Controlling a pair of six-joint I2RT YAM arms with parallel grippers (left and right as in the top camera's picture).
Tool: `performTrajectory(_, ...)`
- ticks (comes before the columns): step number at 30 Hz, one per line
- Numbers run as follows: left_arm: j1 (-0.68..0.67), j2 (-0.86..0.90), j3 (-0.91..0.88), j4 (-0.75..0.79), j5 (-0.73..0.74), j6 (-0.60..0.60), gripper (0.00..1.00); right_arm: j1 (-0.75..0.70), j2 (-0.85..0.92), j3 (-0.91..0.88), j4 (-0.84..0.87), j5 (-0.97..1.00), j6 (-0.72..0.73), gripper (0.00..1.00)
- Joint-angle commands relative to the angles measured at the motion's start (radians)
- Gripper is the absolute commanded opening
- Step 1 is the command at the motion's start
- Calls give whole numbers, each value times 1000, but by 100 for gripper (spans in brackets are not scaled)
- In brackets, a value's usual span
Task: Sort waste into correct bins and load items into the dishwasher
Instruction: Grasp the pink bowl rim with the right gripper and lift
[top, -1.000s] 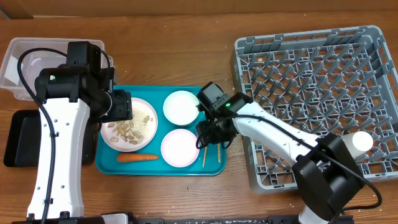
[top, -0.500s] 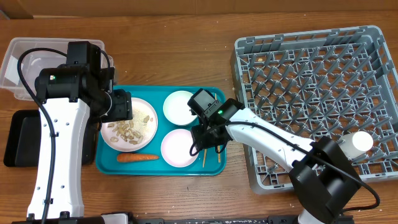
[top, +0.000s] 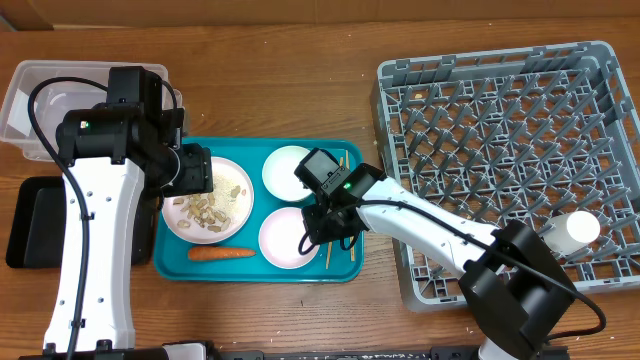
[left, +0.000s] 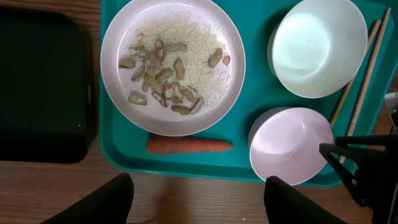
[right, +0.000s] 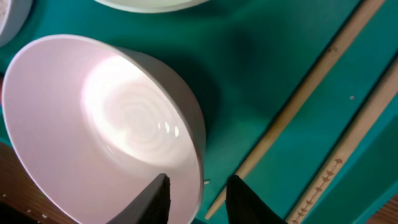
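A pinkish bowl (top: 285, 238) (right: 112, 118) sits at the front of the teal tray (top: 255, 275), with a white bowl (top: 288, 170) behind it. My right gripper (top: 322, 228) (right: 200, 202) straddles the pinkish bowl's right rim, one finger inside and one outside. It is open, with a narrow gap on each side. Two chopsticks (right: 298, 106) lie just to its right. The white plate (top: 240, 190) holds beige scraps (left: 165, 78), and a carrot (left: 189, 145) lies in front of it. My left gripper (left: 202, 202) (top: 195, 170) hovers open and empty. The grey dish rack (top: 500, 150) stands at the right.
A white cup (top: 578, 228) lies at the dish rack's right edge. A clear tub (top: 30, 95) stands at the back left, and a black tray (top: 30, 225) in front of it. Bare wood lies along the table's front.
My right gripper has shifted slightly left at the pinkish bowl's rim, and its jaws have narrowed around it. The left arm has not moved.
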Motion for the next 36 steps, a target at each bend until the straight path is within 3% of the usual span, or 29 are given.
performTrajectory(1,0,0,10,1,-14,-14,70,2,7,-7,6,17,20,27)
performTrajectory(19,0,0,10,0,-14,-14,70,14,29,-14,7,17,48,26)
performTrajectory(30,0,0,10,0,-14,-14,70,8,34,-11,27,53,47,4)
performTrajectory(36,0,0,10,1,-14,-14,69,-45,-13,89,-114,198,47,4)
